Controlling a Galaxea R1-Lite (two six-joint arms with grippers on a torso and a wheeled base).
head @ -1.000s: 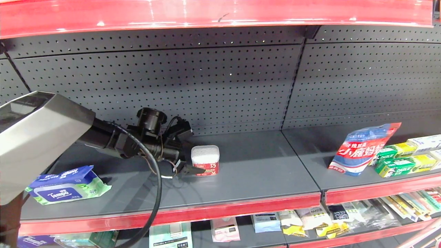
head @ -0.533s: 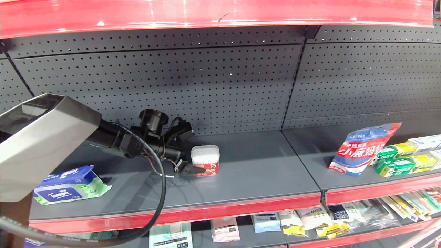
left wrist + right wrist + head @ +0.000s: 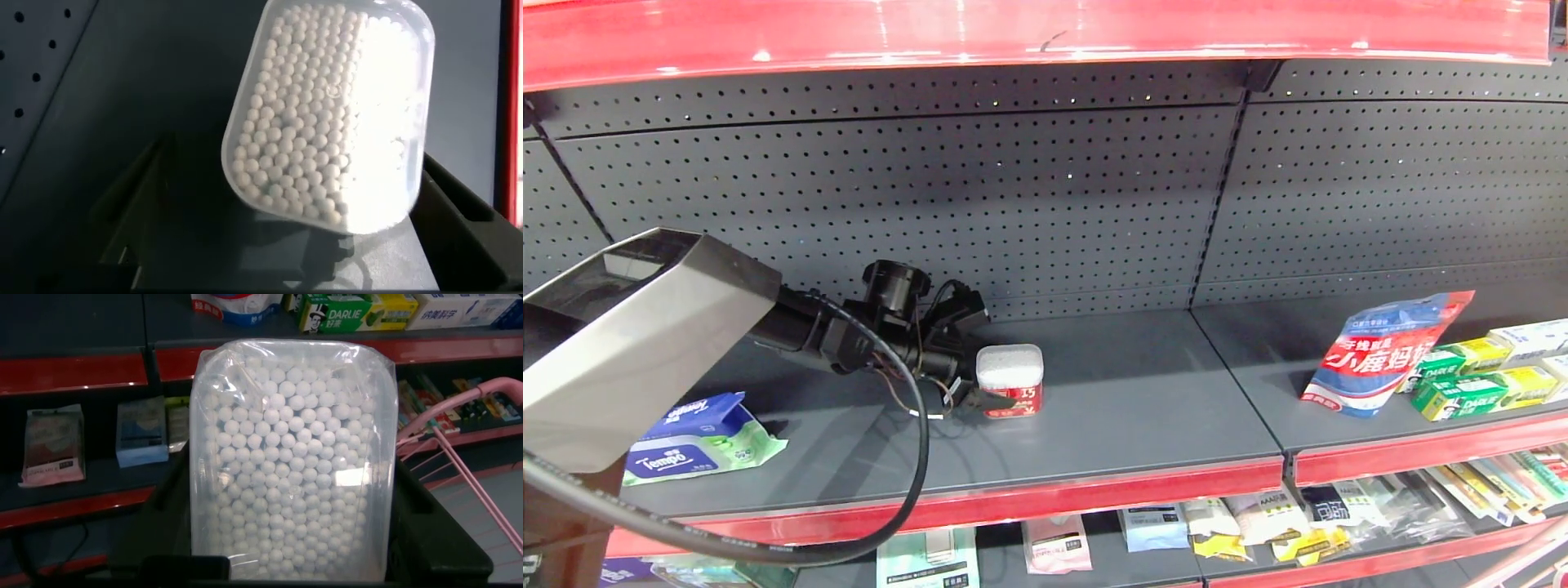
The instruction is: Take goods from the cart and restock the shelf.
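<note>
My left gripper (image 3: 990,394) sits at the swab box (image 3: 1009,366), which stands upright mid-board on the grey shelf (image 3: 1143,408); I am not clamping it but open and loose around it; a wipes pack (image 3: 698,437) lies at its 8 o'clock and a red-and-blue bag (image 3: 1380,351) at its 3 o'clock, both well apart; my right gripper (image 3: 290,563) is clenched on a second swab box (image 3: 292,457), held above the lower shelves (image 3: 73,376).

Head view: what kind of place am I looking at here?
Most likely a shop aisle: a red-edged shelf with a pegboard back, stocked with packaged goods such as a wet wipes pack and toothpaste boxes.
</note>
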